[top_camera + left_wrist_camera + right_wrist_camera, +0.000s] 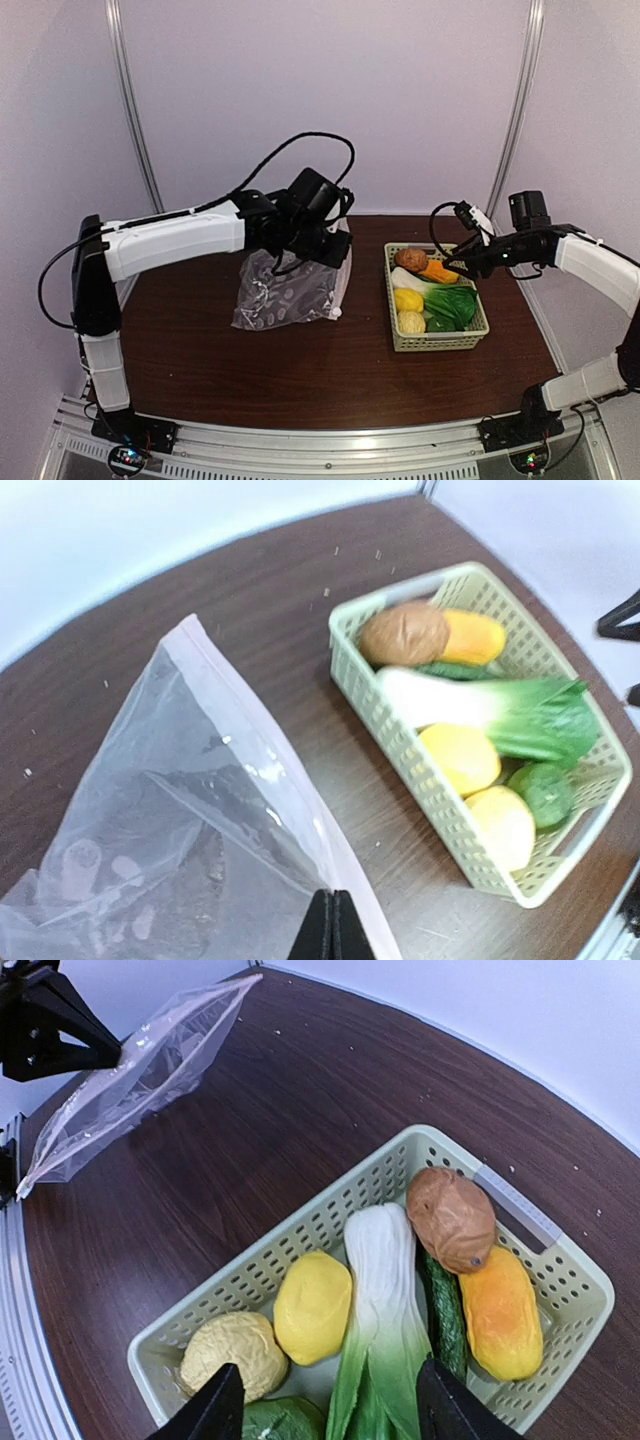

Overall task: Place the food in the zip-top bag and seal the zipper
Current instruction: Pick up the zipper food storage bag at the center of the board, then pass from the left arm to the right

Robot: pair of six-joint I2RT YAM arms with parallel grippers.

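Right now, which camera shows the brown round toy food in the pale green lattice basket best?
Right wrist: the brown round toy food lies close, sharp and unblocked. Left wrist shows it smaller and blurrier; top external gives only a tiny brown spot.

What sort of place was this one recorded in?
Probably a robot-lab test booth, not a kitchen: plain pale walls close around a dark table, with an aluminium mounting rail along its near edge.
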